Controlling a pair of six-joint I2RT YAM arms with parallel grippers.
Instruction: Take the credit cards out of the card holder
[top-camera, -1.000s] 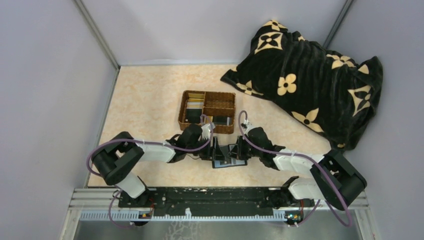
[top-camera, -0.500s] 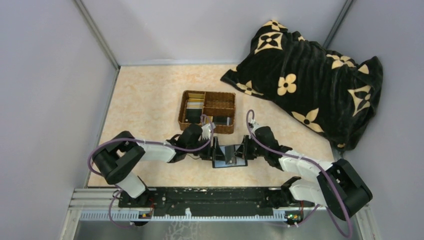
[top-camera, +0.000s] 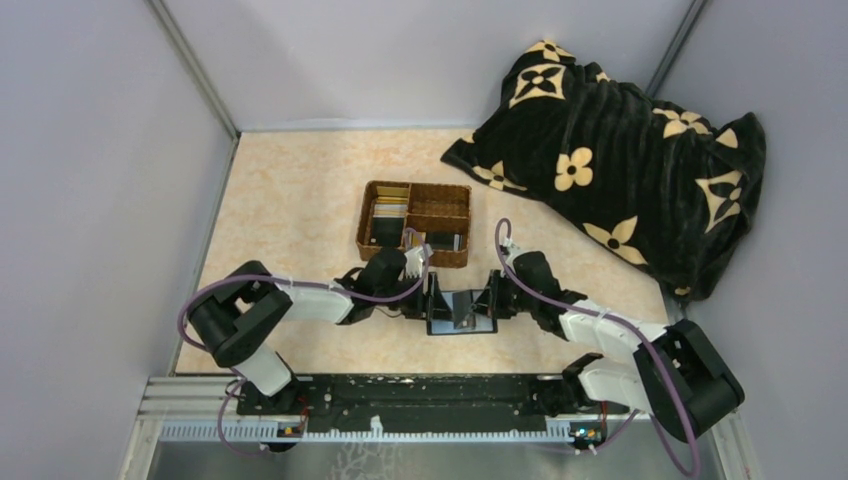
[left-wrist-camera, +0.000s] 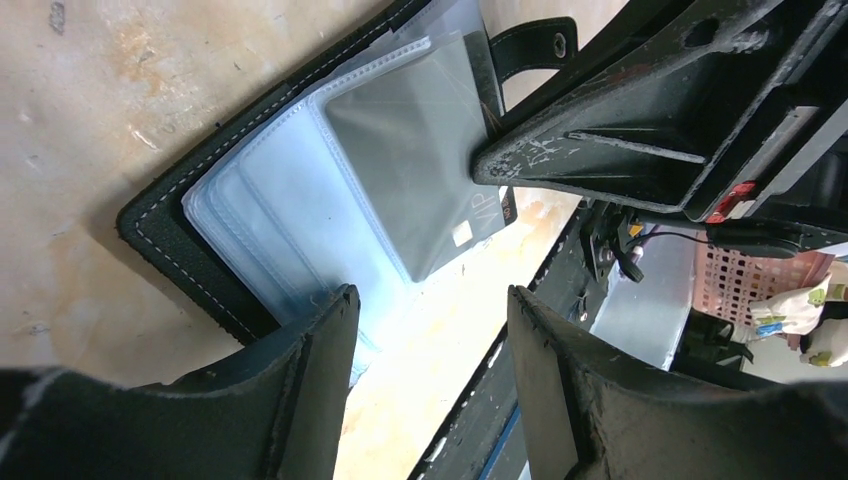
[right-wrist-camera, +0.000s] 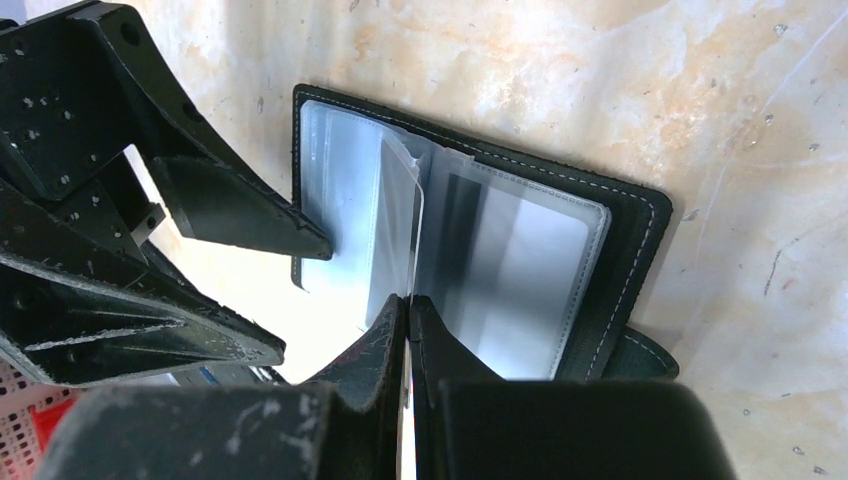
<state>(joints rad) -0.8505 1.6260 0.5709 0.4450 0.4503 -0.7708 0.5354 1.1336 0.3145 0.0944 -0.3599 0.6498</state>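
Observation:
The black card holder (top-camera: 460, 312) lies open on the table between both grippers, its clear sleeves showing (left-wrist-camera: 300, 200) (right-wrist-camera: 520, 270). One sleeve leaf (right-wrist-camera: 402, 225) stands up from the spine with a grey credit card (left-wrist-camera: 415, 150) inside it. My right gripper (right-wrist-camera: 410, 300) (top-camera: 492, 298) is shut on that leaf's near edge. The left gripper (left-wrist-camera: 430, 300) (top-camera: 432, 300) is open. One of its fingers (right-wrist-camera: 300, 235) rests on the holder's left half and the other is off the holder. More credit cards (top-camera: 388, 210) lie in the wicker tray.
The brown wicker divided tray (top-camera: 440, 205) stands just behind the grippers. A black blanket with cream flowers (top-camera: 620, 150) is heaped at the back right. Grey walls close in both sides, and the arms' mounting rail (top-camera: 430, 395) runs along the near edge.
My right gripper has slid a little to the right and stayed fully closed on the sleeve leaf. The left gripper has stayed put.

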